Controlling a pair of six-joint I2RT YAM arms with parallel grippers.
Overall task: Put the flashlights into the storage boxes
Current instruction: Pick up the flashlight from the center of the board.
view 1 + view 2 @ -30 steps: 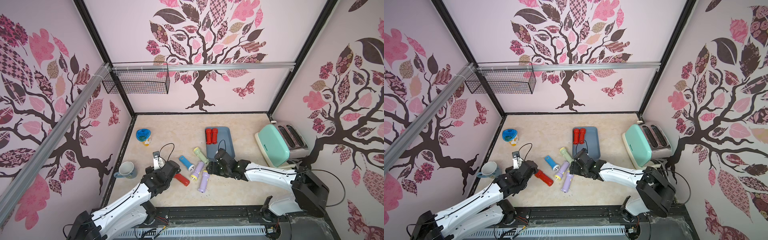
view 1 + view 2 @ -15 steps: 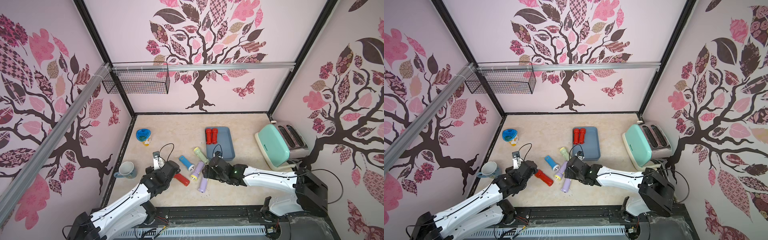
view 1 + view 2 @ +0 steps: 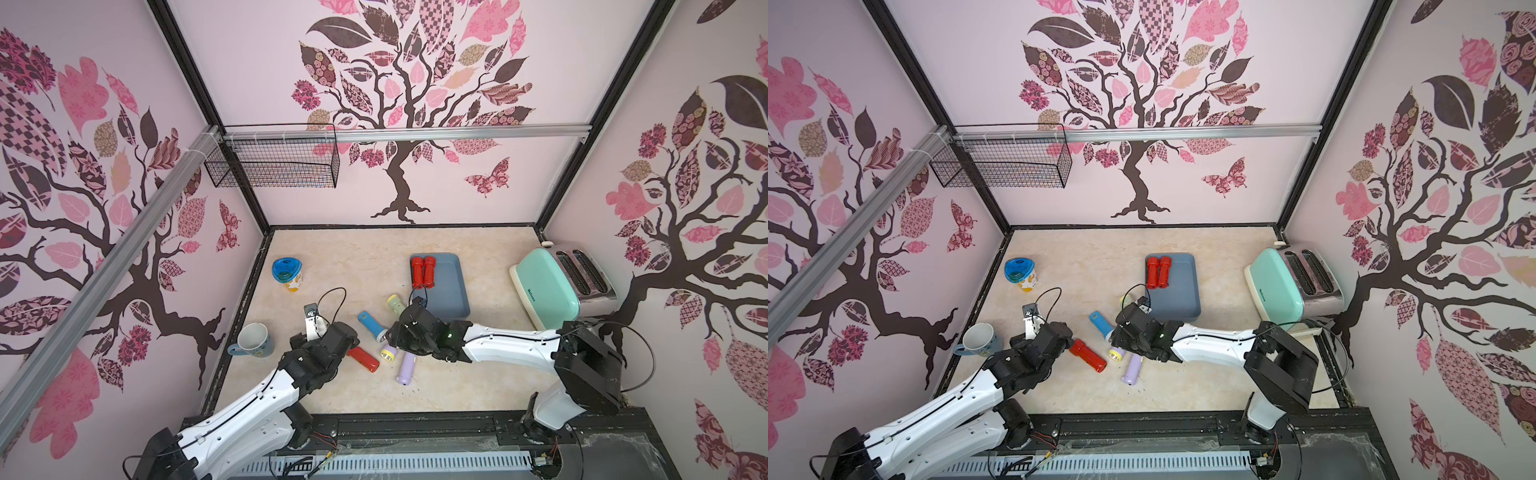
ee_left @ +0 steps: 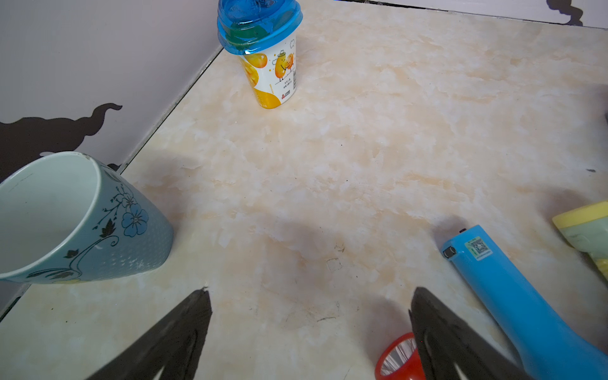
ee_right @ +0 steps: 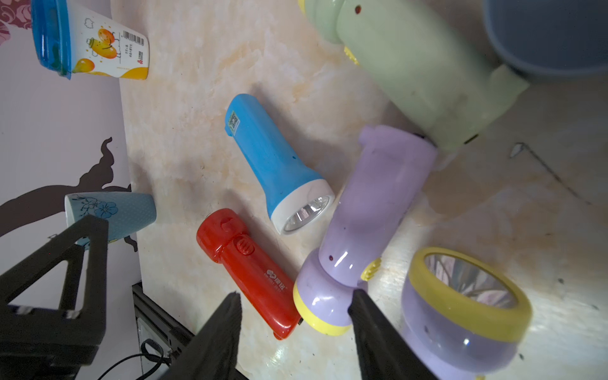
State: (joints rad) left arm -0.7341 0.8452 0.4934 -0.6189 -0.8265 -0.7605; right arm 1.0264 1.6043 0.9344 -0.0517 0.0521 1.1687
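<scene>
The left gripper (image 4: 309,292) had not stirred in the last second. Its jaws stood wide over bare table (image 4: 362,148) near the glazed mug (image 4: 65,217), holding nothing, with the red flashlight (image 3: 363,359) just beside one finger. The change was further right: the right gripper (image 5: 296,296) had swung from the tray's near corner over the loose cluster, and its jaws had drawn in to a narrower gap, not yet clamped. They straddled the yellow-rimmed head of the lilac flashlight (image 5: 371,210), one finger at that head, with the red flashlight's tail also in the gap. A pick of the lilac one seemed to be starting, with some risk of snagging the red. Five lay loose on the table: red, blue flashlight (image 5: 269,158), both lilacs including the second lilac (image 5: 460,316), and the green flashlight (image 5: 411,75) just beside the tray (image 3: 451,286). The tray held the red pair (image 3: 423,272) side by side at its left edge. All were smooth, glossy moulded plastic, stubby cylinders flaring to wider lensed heads. The tray was matte, shallow and round-cornered.
</scene>
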